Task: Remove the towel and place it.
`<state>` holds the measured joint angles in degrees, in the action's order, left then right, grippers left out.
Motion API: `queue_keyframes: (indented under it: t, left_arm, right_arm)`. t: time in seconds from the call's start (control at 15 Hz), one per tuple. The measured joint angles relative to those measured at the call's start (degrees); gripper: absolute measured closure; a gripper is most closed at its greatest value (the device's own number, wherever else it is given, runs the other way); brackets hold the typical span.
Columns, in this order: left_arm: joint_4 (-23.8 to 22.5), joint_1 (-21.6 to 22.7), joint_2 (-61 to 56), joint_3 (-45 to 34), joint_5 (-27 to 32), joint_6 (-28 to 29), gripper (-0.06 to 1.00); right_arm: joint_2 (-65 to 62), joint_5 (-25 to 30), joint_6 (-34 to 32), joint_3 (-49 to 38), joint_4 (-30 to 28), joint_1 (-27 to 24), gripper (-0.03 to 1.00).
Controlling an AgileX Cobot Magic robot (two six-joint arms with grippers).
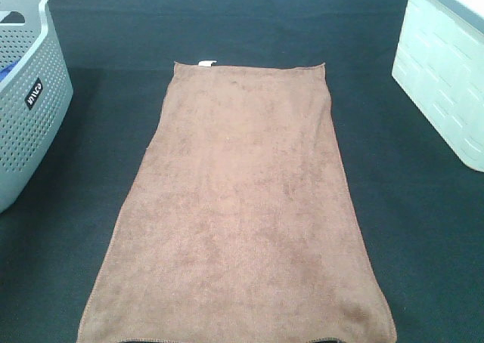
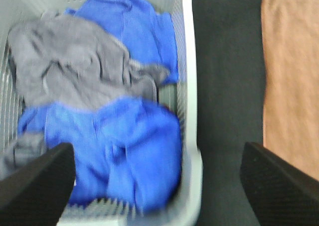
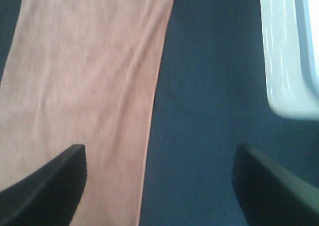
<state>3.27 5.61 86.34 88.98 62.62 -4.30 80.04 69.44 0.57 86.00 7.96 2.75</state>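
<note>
The brown towel lies spread flat on the black cloth in the middle of the table, its small white tag at the far edge. No arm shows in the high view. In the left wrist view my left gripper is open and empty above the rim of a grey basket, with the towel's edge off to one side. My right gripper is open and empty, hovering over the towel's long edge and the bare cloth beside it.
The grey perforated basket stands at the left, holding blue cloths and a grey cloth. A white bin stands at the right; its rim shows in the right wrist view. Black cloth surrounds the towel.
</note>
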Motion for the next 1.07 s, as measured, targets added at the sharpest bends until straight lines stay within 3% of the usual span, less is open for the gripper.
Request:
queue_keyframes:
  t: [0.13,0.4,0.87,1.07]
  left_arm:
    - [0.06,0.0,-13.98,-14.9,-3.09,0.4,0.1]
    - [0.8,0.0,-38.5,-37.36,-3.5,0.69,0.11]
    - [0.46,0.0,-70.53,-58.38,-3.44,0.8,0.11]
    - [0.46,-2.35,-75.17,-60.16,-3.04,0.86,0.11]
  right_arm:
    - [-12.2,0.17,-0.57,-11.97,-0.4,0.0,0.21]
    - [-36.27,0.63,-3.15,-32.03,-0.69,0.0,0.21]
    - [-67.84,0.63,-2.01,-46.81,-5.16,0.0,0.21]
    - [-77.01,-0.52,-0.86,-51.22,-5.16,0.0,0.21]
